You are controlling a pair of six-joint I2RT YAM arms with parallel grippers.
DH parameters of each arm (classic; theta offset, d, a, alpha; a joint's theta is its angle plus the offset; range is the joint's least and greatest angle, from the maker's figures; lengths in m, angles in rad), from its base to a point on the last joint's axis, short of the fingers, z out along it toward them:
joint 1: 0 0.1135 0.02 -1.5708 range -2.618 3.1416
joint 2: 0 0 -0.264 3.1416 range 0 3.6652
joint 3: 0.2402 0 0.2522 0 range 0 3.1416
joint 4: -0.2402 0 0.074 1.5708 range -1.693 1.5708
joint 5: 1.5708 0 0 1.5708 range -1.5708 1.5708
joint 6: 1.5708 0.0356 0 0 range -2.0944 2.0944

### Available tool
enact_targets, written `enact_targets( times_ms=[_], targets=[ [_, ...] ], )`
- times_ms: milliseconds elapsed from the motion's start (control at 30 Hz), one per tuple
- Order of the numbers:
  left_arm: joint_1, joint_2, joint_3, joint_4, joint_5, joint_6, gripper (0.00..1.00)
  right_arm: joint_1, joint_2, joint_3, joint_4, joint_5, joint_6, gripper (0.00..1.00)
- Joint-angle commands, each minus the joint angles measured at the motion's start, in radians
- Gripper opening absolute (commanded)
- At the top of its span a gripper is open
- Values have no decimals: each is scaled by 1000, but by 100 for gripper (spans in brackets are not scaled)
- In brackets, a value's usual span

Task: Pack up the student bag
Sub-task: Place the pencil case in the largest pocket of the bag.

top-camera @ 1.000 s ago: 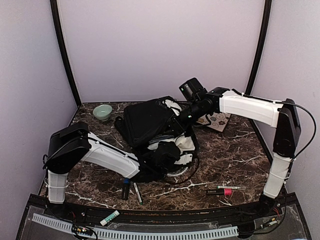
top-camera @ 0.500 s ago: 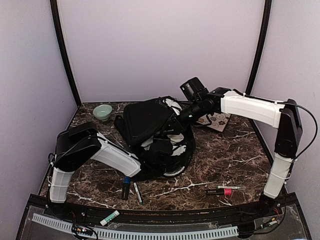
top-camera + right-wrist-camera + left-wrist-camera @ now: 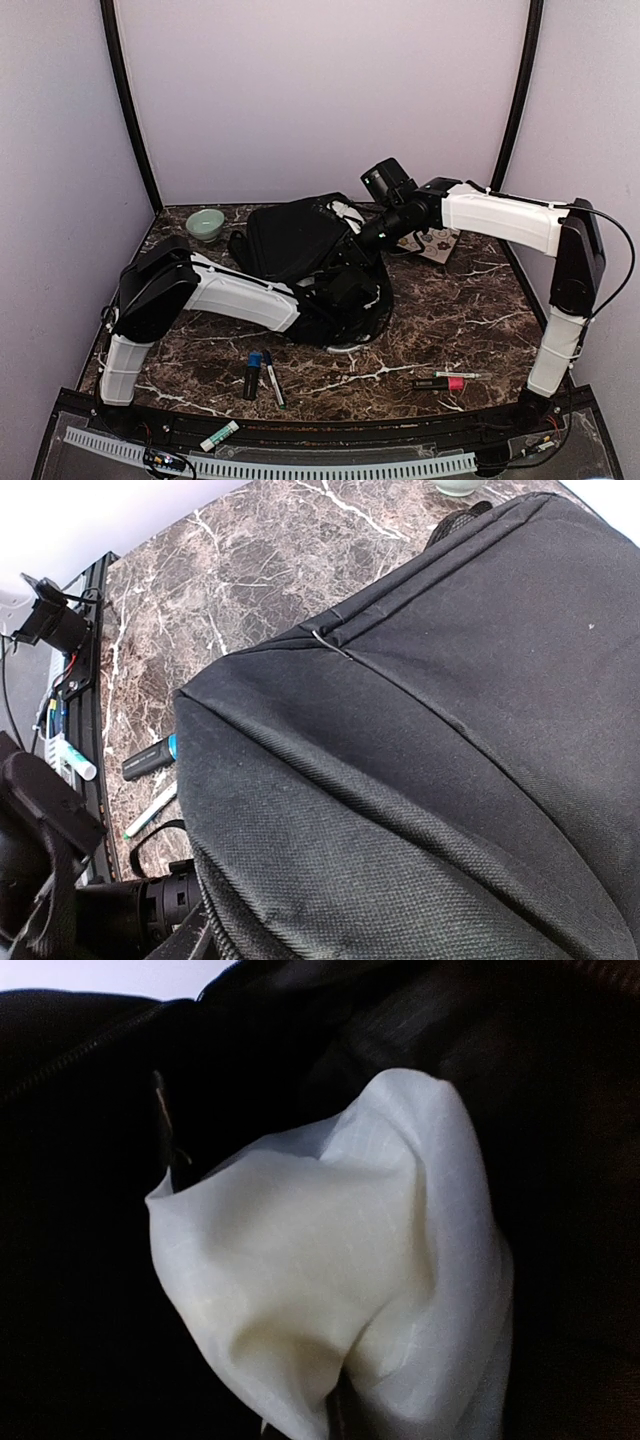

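The student bag (image 3: 295, 245), a big black backpack, lies in the middle of the marble table, and its cloth fills the right wrist view (image 3: 420, 750). My right gripper (image 3: 375, 235) grips the bag's upper right rim and holds it raised; its fingertips are hidden by the fabric. My left gripper (image 3: 350, 292) is pushed inside the bag's mouth. The left wrist view shows only a bunched white cloth (image 3: 330, 1270) against the dark lining, and it covers the jaws.
A green bowl (image 3: 205, 224) stands at the back left. A patterned card (image 3: 437, 243) lies behind the right arm. A blue-banded marker (image 3: 253, 374) and a pen (image 3: 273, 378) lie near the front, a pink-and-black item (image 3: 445, 382) at the right, and a green-capped stick (image 3: 220, 436) on the front ledge.
My left arm has pushed right and deeper into the bag. The white cloth that showed at the bag's mouth is now almost all inside. The right arm has not moved.
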Motion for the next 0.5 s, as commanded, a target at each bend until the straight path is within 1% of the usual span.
enact_targets(
  times_ms=[0, 67, 200, 467],
  targets=[
    [-19, 18, 14, -432, 266, -310, 16, -9, -55, 1, 43, -25, 3, 48],
    [-26, 7, -3, -432, 288, -332, 23, -10, -54, -1, 37, -31, -1, 48],
    [-41, -37, -40, -367, 263, -340, 34, -11, -58, -10, 29, -41, -8, 48],
    [-86, -136, -38, -360, 259, -375, 47, -12, -84, -14, -5, -66, -32, 50]
  ],
)
